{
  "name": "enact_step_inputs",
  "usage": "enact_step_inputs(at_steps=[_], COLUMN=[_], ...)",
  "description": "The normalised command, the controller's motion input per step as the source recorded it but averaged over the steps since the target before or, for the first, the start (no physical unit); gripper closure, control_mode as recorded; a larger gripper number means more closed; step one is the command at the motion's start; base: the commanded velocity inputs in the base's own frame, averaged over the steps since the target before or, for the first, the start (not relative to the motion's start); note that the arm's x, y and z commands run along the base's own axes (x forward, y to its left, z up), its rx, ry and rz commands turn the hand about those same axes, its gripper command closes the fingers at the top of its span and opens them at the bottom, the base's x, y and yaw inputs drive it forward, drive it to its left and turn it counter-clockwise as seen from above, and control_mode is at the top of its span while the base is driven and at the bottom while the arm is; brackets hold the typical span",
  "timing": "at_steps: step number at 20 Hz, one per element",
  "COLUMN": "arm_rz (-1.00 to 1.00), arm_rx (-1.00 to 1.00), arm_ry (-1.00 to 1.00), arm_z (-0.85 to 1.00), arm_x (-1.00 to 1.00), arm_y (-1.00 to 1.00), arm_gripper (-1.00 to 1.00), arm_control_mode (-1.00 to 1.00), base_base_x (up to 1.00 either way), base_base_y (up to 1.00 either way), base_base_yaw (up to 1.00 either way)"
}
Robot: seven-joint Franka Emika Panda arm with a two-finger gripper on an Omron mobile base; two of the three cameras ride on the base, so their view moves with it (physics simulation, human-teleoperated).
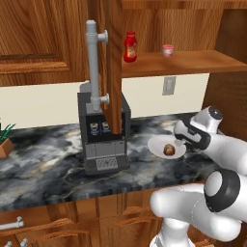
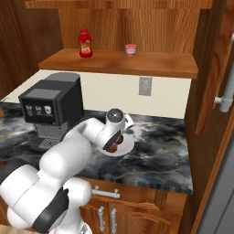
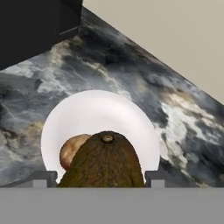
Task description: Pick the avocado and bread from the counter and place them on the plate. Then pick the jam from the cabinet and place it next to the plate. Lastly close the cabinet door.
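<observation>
My gripper (image 3: 100,179) is shut on the avocado (image 3: 105,159), a dark olive-brown oval held just above the near side of the white plate (image 3: 100,109). The bread (image 3: 72,148), a brown rounded lump, lies on the plate to the left, partly behind the avocado. From the left base camera the bread (image 1: 169,149) rests on the plate (image 1: 157,144) with the gripper (image 1: 181,142) at the plate's right rim. The jam (image 1: 168,50) stands on the shelf of the open cabinet (image 1: 193,60). The cabinet door (image 1: 113,62) stands swung open.
A black coffee machine (image 1: 102,140) stands on the counter (image 1: 43,164) left of the plate. A taller red bottle (image 1: 130,47) shares the shelf with the jam. A grey bar handle (image 1: 94,62) juts from the open door. A wall socket (image 1: 168,86) sits behind the plate.
</observation>
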Motion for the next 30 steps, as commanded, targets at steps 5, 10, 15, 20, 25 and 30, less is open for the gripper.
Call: enact_step_inputs(at_steps=[5, 10, 15, 20, 25, 30], arm_rz=[0.0, 0.0, 0.01, 0.03, 0.03, 0.03], arm_rx=[0.0, 0.01, 0.03, 0.02, 0.04, 0.03], arm_ry=[0.17, 0.12, 0.07, 0.05, 0.06, 0.02], arm_z=[0.0, -0.05, -0.16, -0.22, -0.19, -0.21], arm_x=[0.18, 0.22, 0.21, 0.13, 0.13, 0.12], arm_y=[0.1, 0.0, 0.0, 0.0, -0.03, -0.05], arm_gripper=[1.0, 1.0, 1.0, 1.0, 1.0, 1.0], arm_control_mode=[-1.0, -1.0, -1.0, -1.0, -1.0, -1.0], base_base_x=[0.0, 0.0, 0.0, 0.0, 0.0, 0.0], base_base_y=[0.0, 0.0, 0.0, 0.0, 0.0, 0.0], base_base_yaw=[0.0, 0.0, 0.0, 0.0, 0.0, 0.0])
